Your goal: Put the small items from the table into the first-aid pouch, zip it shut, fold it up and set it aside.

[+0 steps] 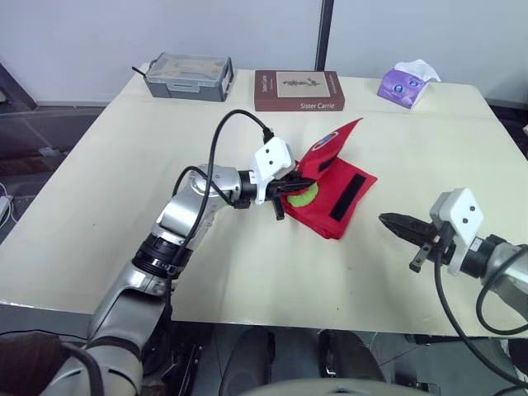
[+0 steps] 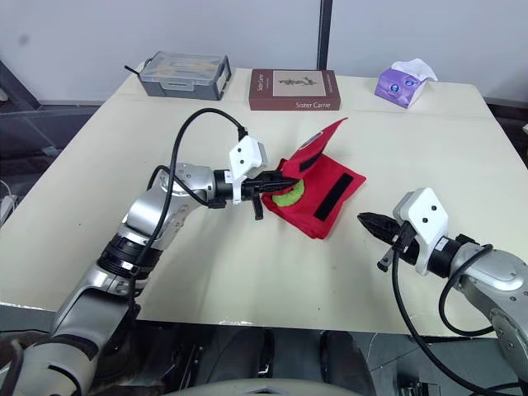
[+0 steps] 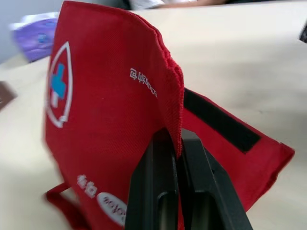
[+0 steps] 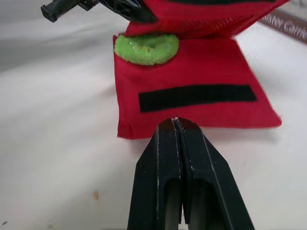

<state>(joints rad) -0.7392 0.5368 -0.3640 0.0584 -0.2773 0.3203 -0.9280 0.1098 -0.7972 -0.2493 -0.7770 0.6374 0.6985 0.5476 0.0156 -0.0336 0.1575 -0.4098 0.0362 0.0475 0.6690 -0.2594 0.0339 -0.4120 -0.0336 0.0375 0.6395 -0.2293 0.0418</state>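
In the lower right of the frame, the right gripper (image 1: 386, 220) hangs over the table (image 1: 124, 190), its fingers pressed together on nothing. In the middle lies the red pouch (image 1: 340, 198). The left gripper (image 1: 301, 183) pinches its flap edge, lifted up. A green ring (image 1: 303, 196) sits under the flap. Along the top stand a grey box (image 1: 188, 76), a book (image 1: 299, 91) and a purple tissue pack (image 1: 407, 84).
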